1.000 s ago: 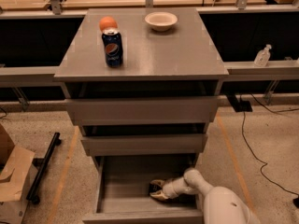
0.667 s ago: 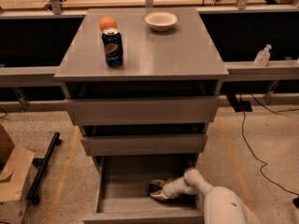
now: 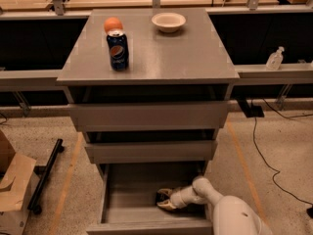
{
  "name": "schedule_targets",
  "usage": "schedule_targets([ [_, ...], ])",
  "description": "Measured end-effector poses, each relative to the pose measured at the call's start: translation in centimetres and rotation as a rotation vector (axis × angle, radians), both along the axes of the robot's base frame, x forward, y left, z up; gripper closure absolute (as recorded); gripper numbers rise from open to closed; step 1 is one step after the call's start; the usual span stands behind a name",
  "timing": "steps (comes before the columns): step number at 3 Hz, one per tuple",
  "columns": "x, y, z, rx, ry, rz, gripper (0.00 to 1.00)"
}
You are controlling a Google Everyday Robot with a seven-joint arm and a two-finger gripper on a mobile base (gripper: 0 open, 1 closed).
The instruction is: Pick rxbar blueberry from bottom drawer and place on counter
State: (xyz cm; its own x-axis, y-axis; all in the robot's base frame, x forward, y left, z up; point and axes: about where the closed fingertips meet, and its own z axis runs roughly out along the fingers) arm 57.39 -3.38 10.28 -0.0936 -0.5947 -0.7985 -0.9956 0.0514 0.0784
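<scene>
A Pepsi can (image 3: 118,49) stands on the counter (image 3: 166,60), an orange (image 3: 113,24) just behind it and a white bowl (image 3: 168,21) further back. A cardboard box (image 3: 12,190) sits on the floor, left of the bottom drawer (image 3: 129,192), where the gripper (image 3: 164,200) is.

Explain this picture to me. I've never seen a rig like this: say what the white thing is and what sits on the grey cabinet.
The white thing is a robot's single arm. One camera looks down at the front of a grey drawer cabinet. The arm's grasping part, the end effector, is down inside the open bottom drawer, at a small dark object, probably the snack bar. Whether it is gripped cannot be told. On the counter stand a blue Pepsi can, an orange round thing behind it, and a pale bowl.
</scene>
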Motion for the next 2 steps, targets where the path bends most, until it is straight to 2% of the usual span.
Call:
schedule_targets([
  [2,0.00,0.00,0.00,0.000,0.000,0.000,0.12],
])
